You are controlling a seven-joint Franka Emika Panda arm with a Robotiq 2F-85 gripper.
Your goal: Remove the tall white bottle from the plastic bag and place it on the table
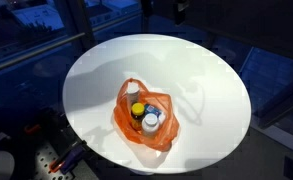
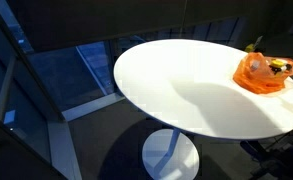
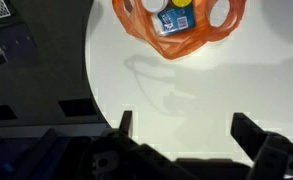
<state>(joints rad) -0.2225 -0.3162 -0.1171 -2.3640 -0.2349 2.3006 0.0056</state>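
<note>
In an exterior view looking down, the round white desk point(image 1: 96, 70) carries an orange bag point(image 1: 146, 128) near its middle. The bag's mouth gapes upward with several containers packed inside. A white shape point(image 1: 133, 92) at the bag's far rim is probably the bottle, though the picture is too small to be sure. A yellow cap point(image 1: 136, 108) sits just beside it. The fingers are not clearly in this view, so nothing here shows how close they are to the bag.

In the exterior view from the side, the bag point(image 2: 266, 72) sits toward one edge of the desk point(image 2: 176, 80). Its contents are only specks of colour, and the fingers are out of frame.

In the wrist view, the fingers point(image 3: 246, 130) stand spread wide and hold nothing. Bare desk point(image 3: 136, 90) lies between and ahead of them. The bag point(image 3: 186, 35) is well ahead of the fingers and slightly off to one side of their midline, with caps and a blue label showing in its mouth.

My judgement is that the task is at its approach step: the bottle is in the bag and not yet grasped. The next move calls for bringing the fingers forward over the bag mouth and centring them on the bottle. They then have to come down around its top without catching the plastic or a neighbouring container.
</note>
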